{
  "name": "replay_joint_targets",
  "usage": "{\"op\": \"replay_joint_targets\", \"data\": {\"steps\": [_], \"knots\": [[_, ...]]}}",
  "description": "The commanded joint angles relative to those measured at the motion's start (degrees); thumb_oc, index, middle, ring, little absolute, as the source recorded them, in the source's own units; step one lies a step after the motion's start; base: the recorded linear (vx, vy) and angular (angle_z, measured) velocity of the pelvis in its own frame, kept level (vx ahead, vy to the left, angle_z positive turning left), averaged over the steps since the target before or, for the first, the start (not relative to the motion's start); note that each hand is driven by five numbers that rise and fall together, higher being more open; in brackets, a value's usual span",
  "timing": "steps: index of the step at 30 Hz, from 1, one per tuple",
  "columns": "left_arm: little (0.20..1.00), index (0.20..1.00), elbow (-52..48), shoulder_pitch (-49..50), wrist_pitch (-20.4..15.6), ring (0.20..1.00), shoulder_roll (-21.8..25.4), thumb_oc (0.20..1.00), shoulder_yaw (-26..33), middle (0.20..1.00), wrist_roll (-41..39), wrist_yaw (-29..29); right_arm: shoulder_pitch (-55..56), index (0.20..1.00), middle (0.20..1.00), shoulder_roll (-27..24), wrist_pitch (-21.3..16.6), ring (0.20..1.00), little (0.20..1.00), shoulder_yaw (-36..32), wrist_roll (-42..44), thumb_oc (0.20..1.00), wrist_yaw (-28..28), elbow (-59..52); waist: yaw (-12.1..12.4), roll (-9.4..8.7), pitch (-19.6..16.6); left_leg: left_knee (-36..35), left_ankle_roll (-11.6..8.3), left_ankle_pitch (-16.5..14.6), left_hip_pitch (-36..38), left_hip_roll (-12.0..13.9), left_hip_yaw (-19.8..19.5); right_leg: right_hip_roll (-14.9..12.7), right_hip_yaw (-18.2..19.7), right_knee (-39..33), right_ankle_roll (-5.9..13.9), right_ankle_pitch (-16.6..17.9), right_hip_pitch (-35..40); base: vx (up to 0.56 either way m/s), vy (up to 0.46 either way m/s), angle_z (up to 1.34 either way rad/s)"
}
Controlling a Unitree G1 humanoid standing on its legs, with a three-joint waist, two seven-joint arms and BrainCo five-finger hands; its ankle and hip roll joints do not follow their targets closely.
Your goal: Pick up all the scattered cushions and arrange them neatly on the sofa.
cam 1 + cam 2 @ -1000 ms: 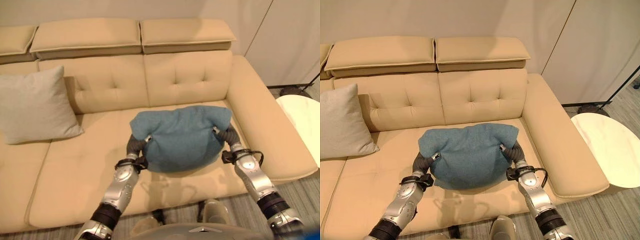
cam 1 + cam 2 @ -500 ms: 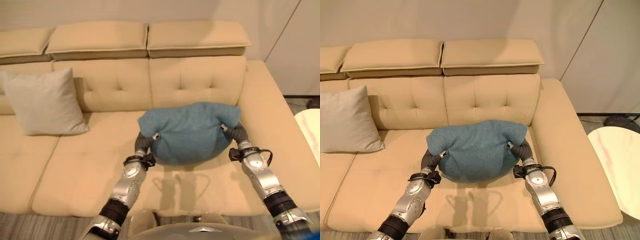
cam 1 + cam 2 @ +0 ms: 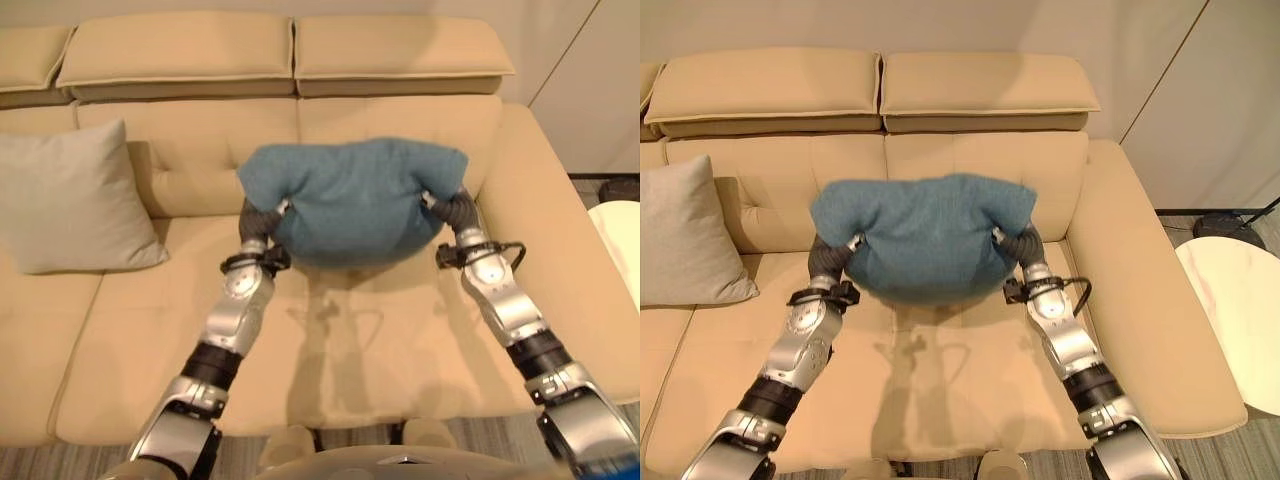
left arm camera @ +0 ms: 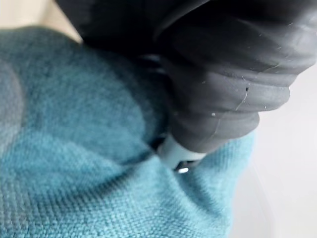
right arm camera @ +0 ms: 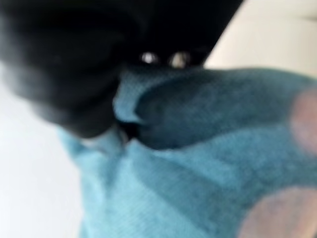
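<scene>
Fingers of both my hands are sunk into the blue cushion [image 3: 355,200], so I cannot tell how they sit.

My left hand [image 3: 258,218] and right hand [image 3: 452,210] press the cushion's two sides, holding it above the beige sofa [image 3: 330,330] seat, in front of its tufted backrest. A grey cushion [image 3: 75,200] leans against the sofa's back, well apart from the blue one. Beside the sofa's arm, a white round table [image 3: 1240,320] stands on striped grey carpet [image 3: 1240,450]; pale wall panels [image 3: 1210,110] rise behind the sofa.
</scene>
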Motion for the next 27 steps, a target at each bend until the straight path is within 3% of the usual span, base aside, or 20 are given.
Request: {"op": "replay_joint_targets", "data": {"steps": [1,5,6,9,17,27], "knots": [[0.200,0.200,-1.9,-11.6,-6.4,0.200,-1.3,0.200,-5.9,0.200,4.8,0.3,-10.3,0.200,0.200,1.8,-5.1,0.200,0.200,5.2,-2.0,0.200,0.3,-2.8,0.4,-0.28,-2.7,0.4,-3.57,-2.1,2.3,0.9,1.2,-0.4,2.6,0.3,5.64,0.6,-1.5,-0.07,0.031,-0.04],[0.200,0.200,0.4,-15.1,-7.0,0.200,-0.8,0.200,-6.5,0.200,4.6,1.0,-14.4,0.200,0.200,1.2,-5.2,0.200,0.200,6.1,-2.2,0.200,-0.1,-1.0,0.4,0.04,-1.0,0.6,-3.64,-1.6,0.4,1.0,1.0,-0.3,2.7,0.3,5.66,1.1,-3.5,-0.12,0.003,-0.02],[0.200,0.200,3.0,-19.1,-7.9,0.200,-0.2,0.200,-7.3,0.200,4.6,2.2,-18.8,0.200,0.200,0.7,-5.6,0.200,0.200,7.0,-2.1,0.200,-1.2,1.6,0.5,0.27,1.2,1.1,-3.72,-0.9,-2.6,1.2,0.5,-0.3,2.9,0.6,5.68,1.9,-6.6,-0.27,-0.029,0.00],[0.200,0.200,5.4,-23.0,-8.7,0.200,0.6,0.200,-8.0,0.200,4.7,3.4,-22.8,0.200,0.200,-0.2,-5.9,0.200,0.200,7.3,-2.3,0.200,-2.4,3.8,0.6,0.39,2.7,2.0,-3.90,0.1,-6.7,1.3,-0.2,-0.4,3.0,1.1,5.61,2.9,-10.6,-0.17,-0.024,0.07],[0.200,0.200,9.7,-29.0,-9.5,0.200,2.9,0.200,-9.1,0.200,6.1,4.4,-29.5,0.200,0.200,-1.8,-6.3,0.200,0.200,8.1,-2.5,0.200,-4.0,10.4,1.1,0.52,3.3,2.2,-4.61,2.7,-15.9,1.8,-1.6,-0.6,2.8,2.7,5.44,4.4,-20.7,-0.05,-0.024,0.03],[0.200,0.200,9.4,-26.8,-9.6,0.200,1.6,0.200,-8.1,0.200,6.6,4.0,-29.1,0.200,0.200,-2.1,-6.1,0.200,0.200,7.9,-3.9,0.200,-3.5,11.5,1.5,1.08,4.2,2.7,-5.21,3.1,-19.6,2.2,-2.5,-1.2,2.9,4.6,5.07,3.9,-25.2,0.00,-0.004,0.00]]}}
